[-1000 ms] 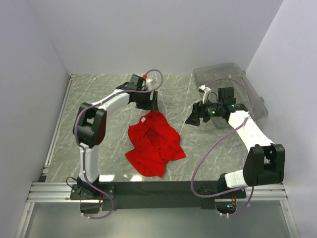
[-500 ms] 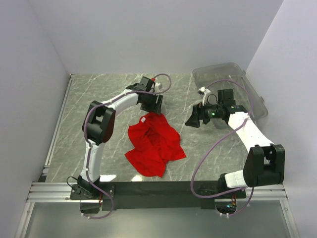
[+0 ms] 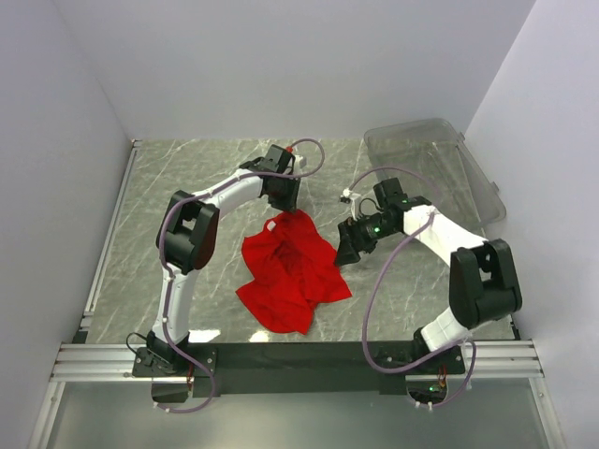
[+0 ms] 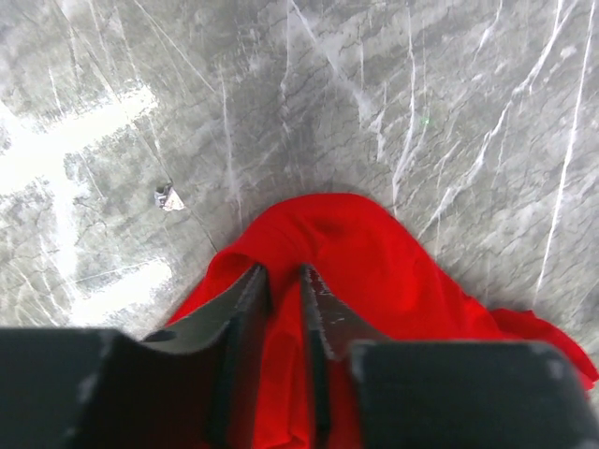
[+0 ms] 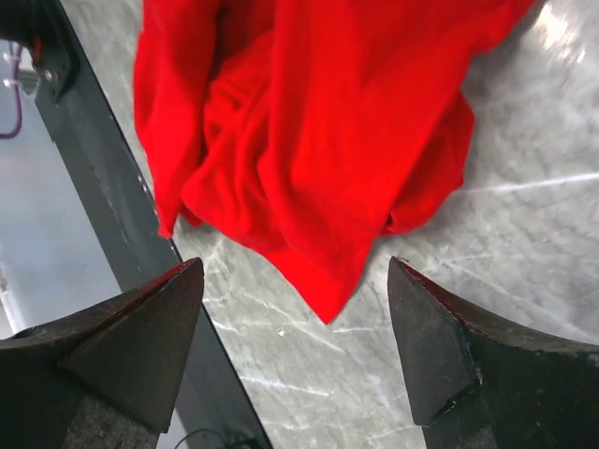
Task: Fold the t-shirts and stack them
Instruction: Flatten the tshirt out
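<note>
Overhead view only: red t-shirt [image 3: 290, 271], whole outline, crumpled mid-table [image 3: 187, 187]; clear bin [image 3: 440, 154] at far right. Left wrist view only: my left claw [image 4: 281, 281], nearly closed, pinching a fold at the t-shirt's far edge. My right claw [image 5: 292, 271]: spread wide above the t-shirt, holding nothing.

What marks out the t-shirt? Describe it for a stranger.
Find the grey marbled table. Near its middle lies a crumpled t-shirt, its far tip pinched by the left gripper. It alone is bright red cloth, unlike the clear plastic bin at the far right.
</note>
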Available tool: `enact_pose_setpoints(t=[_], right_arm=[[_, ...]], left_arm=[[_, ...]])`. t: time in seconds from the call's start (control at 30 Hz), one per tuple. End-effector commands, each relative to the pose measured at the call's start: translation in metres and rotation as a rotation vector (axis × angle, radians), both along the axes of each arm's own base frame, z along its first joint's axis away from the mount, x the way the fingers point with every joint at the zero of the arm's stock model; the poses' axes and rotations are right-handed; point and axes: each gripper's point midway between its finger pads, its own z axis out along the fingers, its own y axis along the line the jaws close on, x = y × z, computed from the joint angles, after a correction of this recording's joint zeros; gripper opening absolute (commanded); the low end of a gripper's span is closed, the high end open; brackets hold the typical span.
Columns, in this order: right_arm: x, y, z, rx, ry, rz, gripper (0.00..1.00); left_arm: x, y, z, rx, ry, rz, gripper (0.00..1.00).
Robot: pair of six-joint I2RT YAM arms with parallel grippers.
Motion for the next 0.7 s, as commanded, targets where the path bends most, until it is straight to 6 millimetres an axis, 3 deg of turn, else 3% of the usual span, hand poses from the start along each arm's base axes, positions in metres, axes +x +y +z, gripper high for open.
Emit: enact_pose_setpoints(t=[0.0, 0.27, 0.53, 0.67], right_arm=[[0.005, -0.003, -0.003, -0.047, 0.016, 0.006, 0.85], [0.000, -0.004, -0.031, -0.080, 0.137, 0.004, 0.84], [-0.002, 0.002, -0.045, -0.083, 0.202, 0.019, 0.82], [-0.004, 0.006, -0.052, -0.078, 0.236, 0.037, 0.78]], left_arm=[[0.009, -0.009, 0.030, -0.044, -0.073, -0.004, 0.23], [0.002, -0.007, 0.053, -0.082, -0.113, 0.004, 0.01], [0.007, 0.000, 0.096, -0.132, -0.203, 0.041, 0.01], [0.006, 0.002, 0.102, -0.147, -0.204, 0.043, 0.01]])
